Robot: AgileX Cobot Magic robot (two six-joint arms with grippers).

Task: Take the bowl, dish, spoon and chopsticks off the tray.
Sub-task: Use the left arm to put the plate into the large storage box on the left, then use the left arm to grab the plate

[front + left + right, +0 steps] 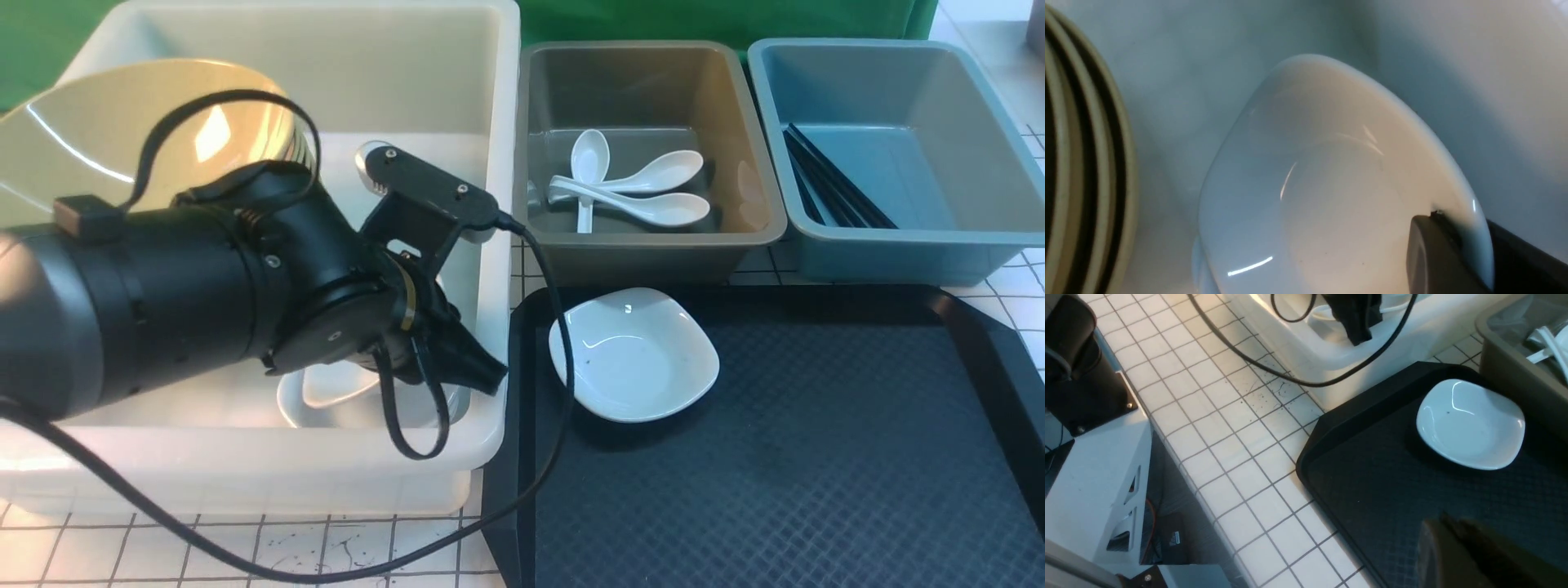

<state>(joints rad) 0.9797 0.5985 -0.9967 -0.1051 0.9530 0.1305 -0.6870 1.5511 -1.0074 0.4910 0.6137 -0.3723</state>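
Clamping dish (1331,183) rim inside tub (490,98): left pincer (482,374); right pincer (1457,543) clenched above tray (1323,447).

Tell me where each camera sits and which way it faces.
Front view: between the arms, facing forward over white tub, grey bin, blue bin and tray; left arm shows.
Left wrist view: on the left arm, looking into the tub at the held dish in the left gripper.
Right wrist view: on the right arm, looking down at the tray's corner; right gripper shows, shut.
Shared: front and right wrist views both show the dish on the tray.
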